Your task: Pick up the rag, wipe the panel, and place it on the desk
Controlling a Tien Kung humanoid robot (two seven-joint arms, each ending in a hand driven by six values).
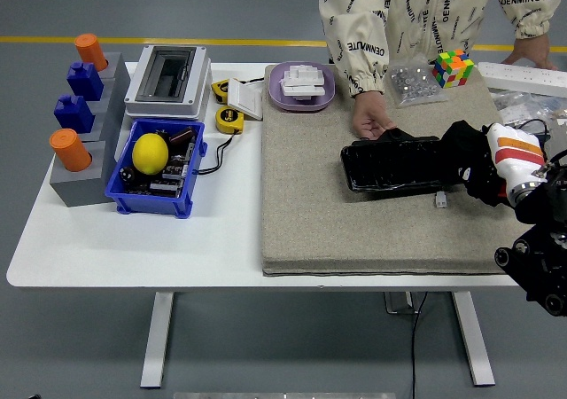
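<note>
A glossy black panel [394, 164] lies on the grey mat [354, 230] right of the table's middle. My right hand [512, 160], white with an orange stripe, is shut on a black rag [468, 151]. The rag is bunched over the panel's right end and touches it. The person's hand [372, 121] rests on the panel's far left corner and holds it down. My left arm does not show.
A small white piece [440, 201] lies on the mat just in front of the panel. A purple tray [302, 87], a bag of screws [414, 84] and a colour cube [453, 67] stand at the back. A blue bin [158, 172] with a lemon stands to the left.
</note>
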